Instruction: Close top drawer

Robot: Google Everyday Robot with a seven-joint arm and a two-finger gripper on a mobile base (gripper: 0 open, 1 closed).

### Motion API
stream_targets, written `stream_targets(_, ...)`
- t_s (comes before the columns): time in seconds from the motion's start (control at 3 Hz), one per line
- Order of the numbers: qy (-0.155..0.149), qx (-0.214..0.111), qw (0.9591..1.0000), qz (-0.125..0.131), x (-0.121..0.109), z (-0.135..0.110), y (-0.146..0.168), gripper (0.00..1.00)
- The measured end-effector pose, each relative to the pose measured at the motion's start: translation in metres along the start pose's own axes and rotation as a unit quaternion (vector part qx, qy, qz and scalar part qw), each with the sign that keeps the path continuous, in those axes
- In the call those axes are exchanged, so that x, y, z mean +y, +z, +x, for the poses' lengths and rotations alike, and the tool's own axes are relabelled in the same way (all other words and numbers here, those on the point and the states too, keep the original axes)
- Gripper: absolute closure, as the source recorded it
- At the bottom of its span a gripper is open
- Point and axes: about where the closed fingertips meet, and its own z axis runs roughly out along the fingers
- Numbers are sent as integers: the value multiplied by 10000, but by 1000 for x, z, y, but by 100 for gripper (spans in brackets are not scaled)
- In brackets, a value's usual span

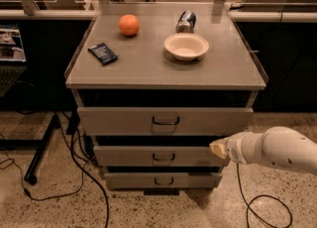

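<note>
**Top drawer ajar, gripper low at its four o'clock**

Reads the top drawer (114,121) as partly out. Shows its wide grey front standing forward of the cabinet, with a dark gap at twelve o'clock between it and the cabinet top (148,71). Places the loop handle (166,121) at the centre of that front, untouched.

Finds the gripper (218,149) at four o'clock from the handle, reaching in from three o'clock on a white arm (282,150). Sets its pale tip before the right end of the second drawer (124,155), just below the top drawer's lower edge. Cannot tell whether touching that lower front. Reads the gripper as closed.

Judges this a poor spot for a push: under the panel, not against it. Sees the gripper heading down towards six o'clock, away from the flat front. Makes sense of coming at the panel's right side instead of the handle, since closing needs only a flat shove and no grasp.

Leaves the cabinet top's load well apart from the work: orange (129,25) at eleven o'clock, can (185,21) at one o'clock, bowl (186,46) just at six o'clock of the can, dark packet (103,53) at nine o'clock. Risks rolling the orange with a hard slam, so favours a slow, steady push.
</note>
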Motion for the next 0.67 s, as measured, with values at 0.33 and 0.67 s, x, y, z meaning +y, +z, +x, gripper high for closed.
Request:
stream_targets(0.33,120,-50,9999,95,15,24,-28,81)
stream_targets(0.67,149,-49,9998,118,14,28,-30,58)
